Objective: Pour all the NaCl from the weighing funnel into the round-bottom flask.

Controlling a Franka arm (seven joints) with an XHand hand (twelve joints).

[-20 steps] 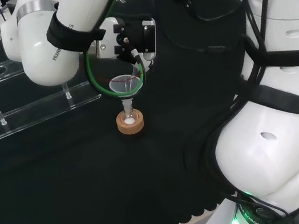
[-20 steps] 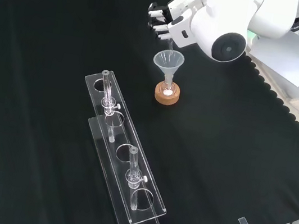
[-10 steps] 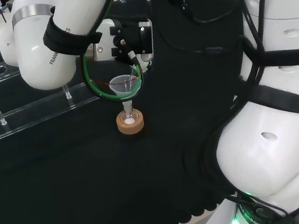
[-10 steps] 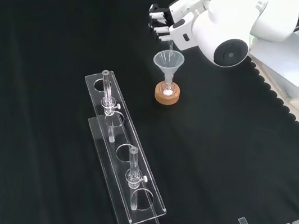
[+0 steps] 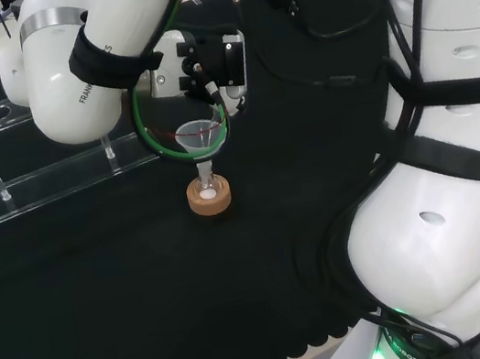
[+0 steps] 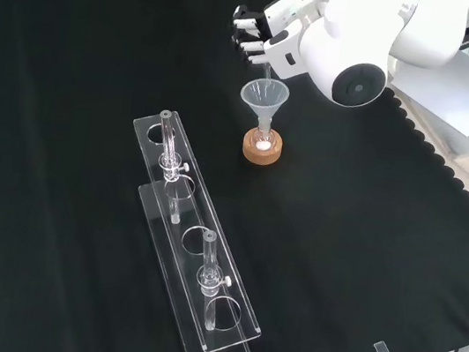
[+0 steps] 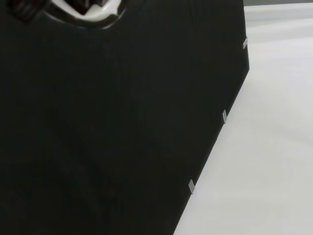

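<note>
In the front view the funnel (image 6: 265,97) stands upright with its stem down in the neck of the flask (image 6: 263,143), which sits in a cork ring (image 6: 262,151) near the far middle of the surface (image 6: 66,114); a white heap shows at the flask's bottom, inside the ring. The hand (image 6: 261,33) is just above and behind the funnel's rim in this view, fingers (image 6: 247,28) curled, with a thin clear piece reaching from it down to the rim; whether the fingers pinch that piece or only hang over it I cannot tell. The head view shows the same stack from behind the arm: the funnel (image 5: 200,135) over the flask (image 5: 208,185) in the ring (image 5: 209,196), white grains visible low in the flask, and a green cable (image 5: 153,134) looping around the funnel's bowl, which the front view hides behind the arm's link. Here the hand (image 5: 212,63) is dark and blocky just above and to the right of the funnel, partly covered by the big white link, so its fingers cannot be read. The front view also shows a clear rack (image 6: 194,259) with upright tubes nearer the camera, well apart from the flask; in the head view the rack (image 5: 45,181) lies to the left and farther off. The wrist view gives black cloth (image 7: 107,127), its edge against a white floor, and a blurred white part of the hand (image 7: 90,9).
</note>
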